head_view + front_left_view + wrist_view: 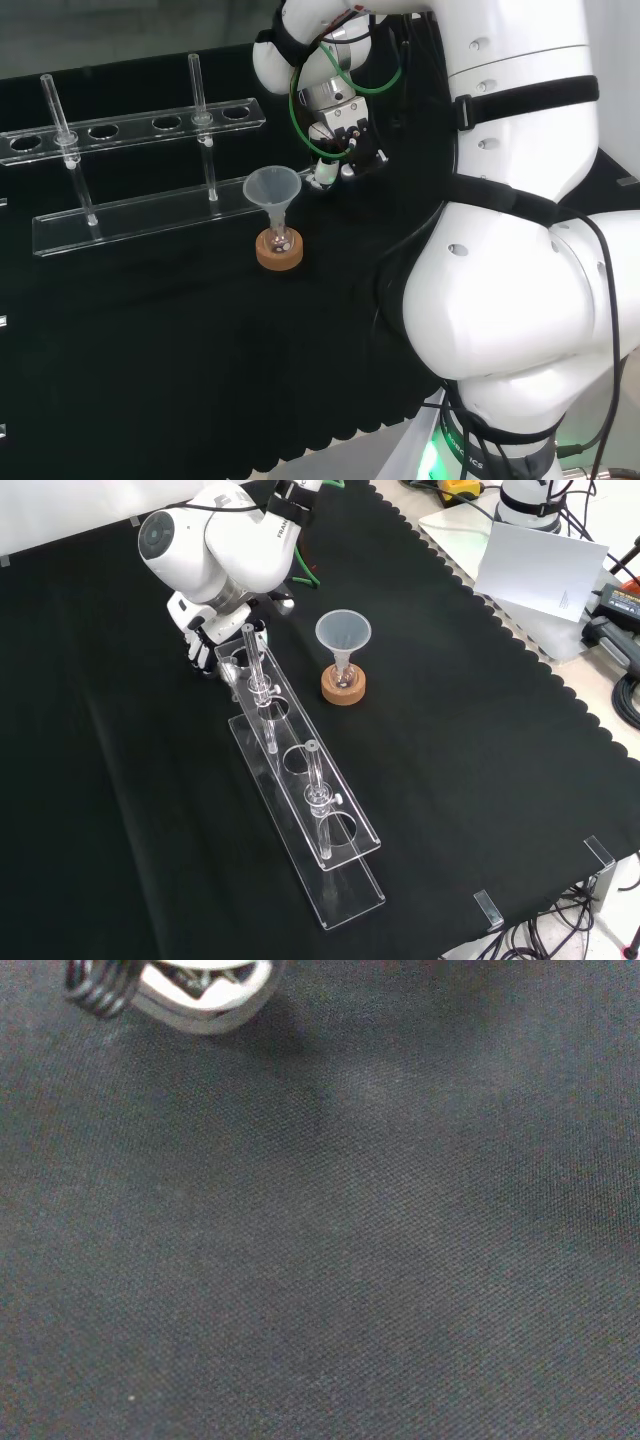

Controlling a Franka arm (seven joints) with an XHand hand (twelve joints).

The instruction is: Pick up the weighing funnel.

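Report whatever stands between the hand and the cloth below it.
Nothing visible: the wrist view shows bare cloth under the hand. One end of the rack stands close beside it, the funnel slightly farther.

Long clear rack (352,882) lies slantwise across mid-cloth in front view, two upright tubes (257,675) in it: main barrier. Funnel (343,630), stem in flask on cork ring (343,689), stands just right of rack's far end; narrow lane between them. Hand (345,140) low at that rack end, near funnel; big arm link (215,545) overhead. Bare cloth (110,810) left of rack wide open; likewise right of funnel and toward near edge.
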